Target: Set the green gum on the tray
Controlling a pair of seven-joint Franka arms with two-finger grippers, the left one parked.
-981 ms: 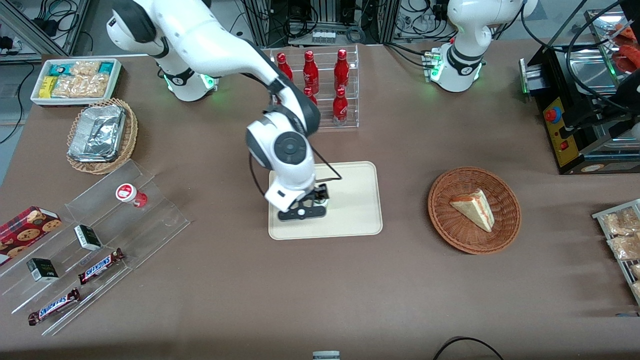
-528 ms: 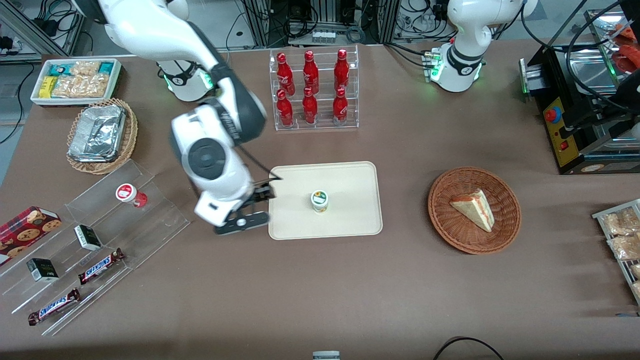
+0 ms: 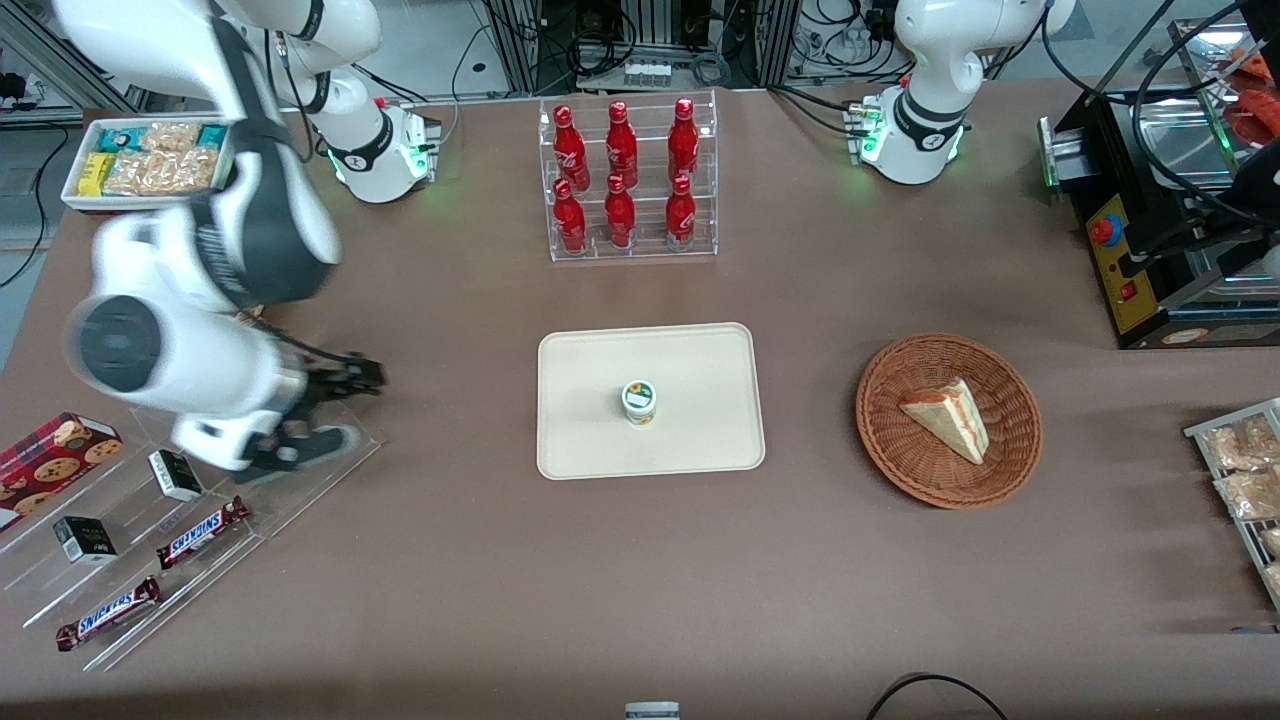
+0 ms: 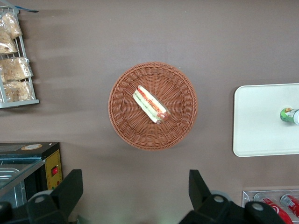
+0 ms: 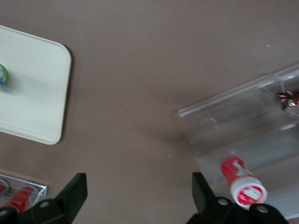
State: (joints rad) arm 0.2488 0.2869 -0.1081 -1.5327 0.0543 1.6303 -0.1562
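Observation:
The green gum (image 3: 639, 402) stands upright near the middle of the cream tray (image 3: 700, 365), free of any grip. My right gripper (image 3: 333, 412) is open and empty, well away from the tray toward the working arm's end of the table, above the edge of the clear acrylic stand (image 3: 250, 500). In the right wrist view the gripper (image 5: 139, 189) hovers over bare table between the tray (image 5: 32, 93) and the stand (image 5: 243, 126), and only a sliver of the green gum (image 5: 2, 74) shows. The left wrist view shows the tray (image 4: 261, 121) with the gum (image 4: 289, 115) on it.
A red-lidded gum bottle (image 5: 243, 184) lies on the acrylic stand, hidden by the arm in the front view. Snickers bars (image 3: 200, 530) and small boxes sit on the stand. A rack of red bottles (image 3: 625, 180), a wicker basket with a sandwich (image 3: 948, 420) and a snack bin (image 3: 150, 160) stand around.
My gripper has let go of the green gum on the tray and swung away toward the acrylic stand. The gum stays standing on the tray.

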